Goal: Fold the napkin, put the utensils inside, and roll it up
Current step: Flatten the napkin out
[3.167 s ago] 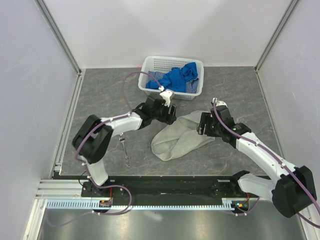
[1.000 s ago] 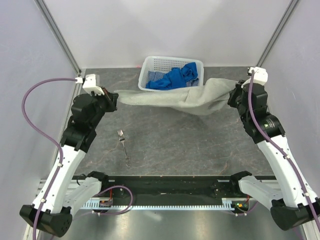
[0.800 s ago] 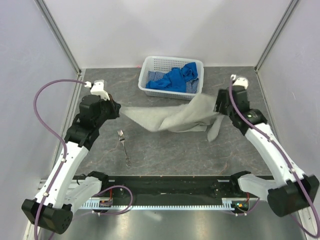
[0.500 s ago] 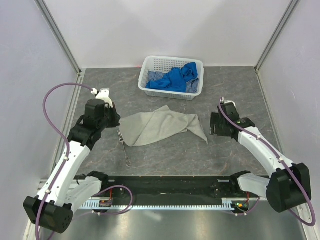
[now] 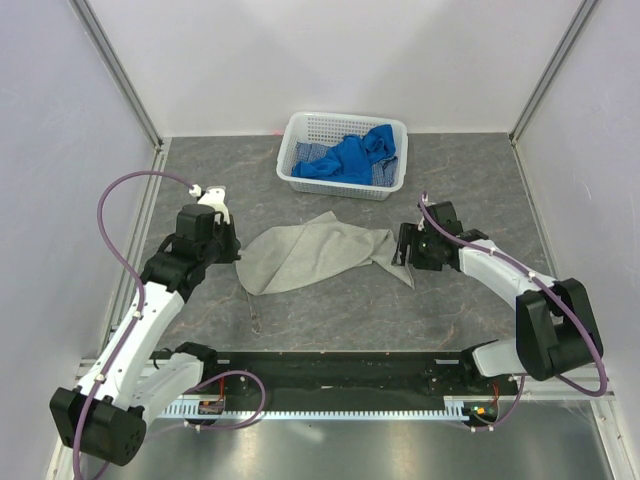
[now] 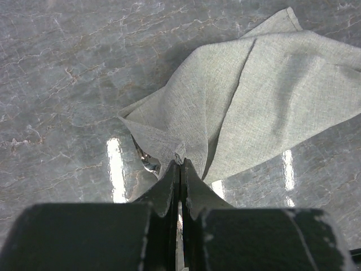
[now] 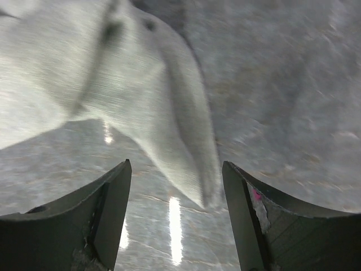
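Note:
The light grey napkin (image 5: 315, 255) lies crumpled on the dark table, between the arms. My left gripper (image 5: 237, 258) is shut on its left corner; the wrist view shows the cloth (image 6: 254, 101) pinched at the tips of that gripper (image 6: 180, 162). My right gripper (image 5: 403, 250) stands open, low over the napkin's right corner (image 7: 141, 101), with the pointed end of the cloth lying between its fingers (image 7: 115, 192). The fork (image 5: 254, 312) lies in front of the left corner, its head tucked under the cloth; a shiny bit of the fork (image 6: 148, 162) peeks out.
A white plastic basket (image 5: 300, 122) stands at the back centre with bright blue cloths (image 5: 355, 155) in it. White walls with metal frame posts close in the table on three sides. The arms' black base rail (image 5: 340, 370) runs along the near edge.
The napkin hung stretched in the air between both grippers. Both arms came down and inward and laid it on the table, over the fork's head. The right gripper let go and opened.

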